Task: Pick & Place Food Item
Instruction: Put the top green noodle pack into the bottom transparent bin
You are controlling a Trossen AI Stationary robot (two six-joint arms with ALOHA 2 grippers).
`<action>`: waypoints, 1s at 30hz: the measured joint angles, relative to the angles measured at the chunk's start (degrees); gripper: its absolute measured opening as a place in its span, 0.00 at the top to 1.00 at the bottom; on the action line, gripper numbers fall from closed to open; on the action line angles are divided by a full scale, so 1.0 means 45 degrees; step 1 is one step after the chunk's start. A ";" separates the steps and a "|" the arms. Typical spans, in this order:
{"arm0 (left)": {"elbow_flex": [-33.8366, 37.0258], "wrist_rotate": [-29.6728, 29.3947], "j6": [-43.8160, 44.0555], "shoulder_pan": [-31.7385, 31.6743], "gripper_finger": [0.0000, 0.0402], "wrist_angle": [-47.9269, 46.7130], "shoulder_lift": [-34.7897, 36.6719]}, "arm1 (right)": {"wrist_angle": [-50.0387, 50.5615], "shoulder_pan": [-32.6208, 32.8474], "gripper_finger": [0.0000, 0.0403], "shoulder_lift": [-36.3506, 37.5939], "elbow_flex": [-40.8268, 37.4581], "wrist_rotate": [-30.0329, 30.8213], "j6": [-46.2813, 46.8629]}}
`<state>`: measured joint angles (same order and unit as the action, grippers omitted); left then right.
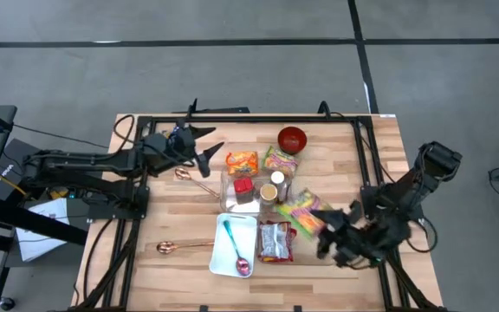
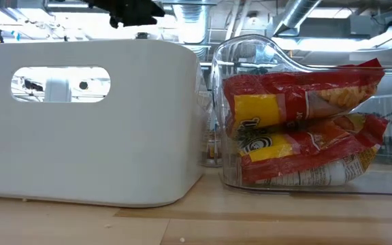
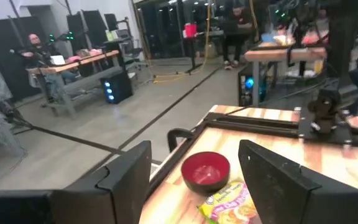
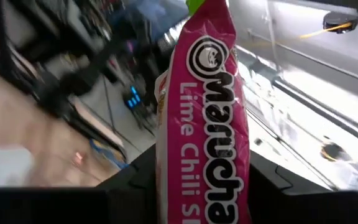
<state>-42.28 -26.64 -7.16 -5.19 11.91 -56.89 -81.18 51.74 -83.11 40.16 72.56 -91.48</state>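
The middle of the bench (image 1: pixel 171 221) is crowded: a clear bin (image 1: pixel 232 199) holding a red-capped jar and other jars (image 1: pixel 273 187), a white tray (image 1: pixel 223 251) with a spoon in front of it, and a second clear bin holding red snack bags beside the tray. Toward the far edge, an orange packet (image 1: pixel 242 161), a green packet (image 1: pixel 280 159) and a red bowl (image 1: pixel 292 138) sit close together, leaving only narrow gaps. Two copper spoons (image 1: pixel 180 247) lie on the left part, well apart, with bare wood around them. The left hand (image 1: pixel 208 158) hangs open just beside the orange packet; the right hand (image 1: pixel 323 227), clamping a pink noodle packet (image 4: pixel 207 118), sits near the snack bags. The black frame (image 1: pixel 232 119) rims the bench edges.
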 joint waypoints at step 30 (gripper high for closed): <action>0.1869 0.0692 0.1006 0.1506 0.41 0.3330 0.0953 | 0.9014 0.4025 0.63 -0.0012 -0.1972 -0.0236 1.5622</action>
<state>-33.87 -23.53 -2.63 1.58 26.89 -52.60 -40.62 69.85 -83.17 31.29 71.49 -21.18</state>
